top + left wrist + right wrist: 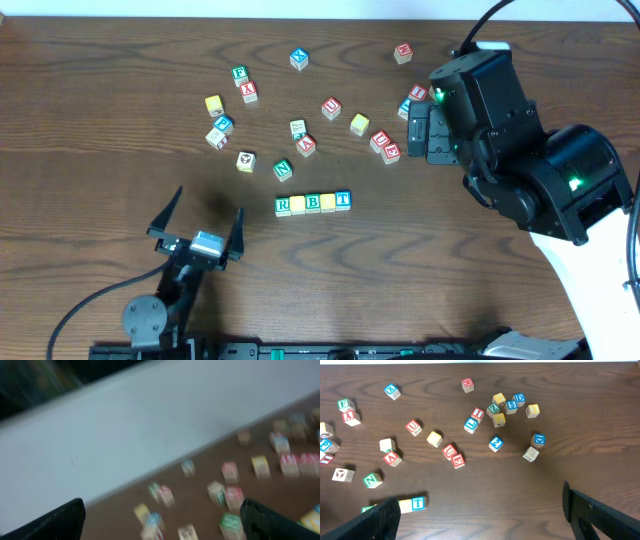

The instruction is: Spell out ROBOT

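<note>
I see the left end effector (pixel 210 202) wide open and empty, block row (pixel 313 203) on the surface (pixel 420 280) just right of it, R, B, T readable, yellow blocks between, right end effector (pixel 479 502) wide open, empty, loose blocks (pixel 449 451) ahead of it

1. Our left gripper (pixel 208 205) sits close to our base, with its two fingers spread wide.
2. Our right gripper (pixel 480 505) hangs high up, its fingers wide apart too.
</note>
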Robot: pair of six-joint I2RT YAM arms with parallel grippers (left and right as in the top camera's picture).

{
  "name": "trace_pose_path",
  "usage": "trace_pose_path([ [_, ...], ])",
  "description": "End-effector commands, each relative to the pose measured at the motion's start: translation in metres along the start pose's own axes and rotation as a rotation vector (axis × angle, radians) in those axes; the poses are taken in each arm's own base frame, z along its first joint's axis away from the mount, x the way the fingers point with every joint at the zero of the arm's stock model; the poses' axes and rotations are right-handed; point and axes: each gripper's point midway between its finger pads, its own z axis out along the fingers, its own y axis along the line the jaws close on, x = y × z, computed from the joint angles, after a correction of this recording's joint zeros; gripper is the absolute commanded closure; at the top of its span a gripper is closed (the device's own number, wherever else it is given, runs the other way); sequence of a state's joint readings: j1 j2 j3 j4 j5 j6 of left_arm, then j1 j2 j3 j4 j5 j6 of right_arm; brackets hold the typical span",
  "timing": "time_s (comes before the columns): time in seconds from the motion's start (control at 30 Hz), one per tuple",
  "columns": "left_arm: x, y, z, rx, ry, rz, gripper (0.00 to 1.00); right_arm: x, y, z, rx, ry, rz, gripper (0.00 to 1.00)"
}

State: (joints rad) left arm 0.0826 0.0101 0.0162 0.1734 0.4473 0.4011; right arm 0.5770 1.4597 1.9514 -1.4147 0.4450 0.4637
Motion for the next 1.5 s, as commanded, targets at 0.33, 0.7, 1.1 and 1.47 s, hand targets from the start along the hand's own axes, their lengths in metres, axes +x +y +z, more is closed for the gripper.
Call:
trace_pose_path([
  [0.33,0.05,-0.02,-0.005,0.07,0.19,-0.111,0.03,-0.004,-0.002,-0.003,0.009,-0.018,0.017,0.01],
  [0.7,0.051,-0.02,-0.005,0.071,0.193,-0.112,0.03,-0.004,-0.002,-0.003,0.009,-0.018,0.017,0.01],
  [1.1,0.051,-0.02,-0.005,0.071,0.193,-0.112,0.03,-0.004,-0.002,-0.003,0.008,-0.018,0.016,0.01],
  [1.47,0.051,-0.02,-0.005,0.071,0.193,-0.112,0.03,-0.017,-0.006,-0.013,-0.03,-0.143,0.071,0.01],
])
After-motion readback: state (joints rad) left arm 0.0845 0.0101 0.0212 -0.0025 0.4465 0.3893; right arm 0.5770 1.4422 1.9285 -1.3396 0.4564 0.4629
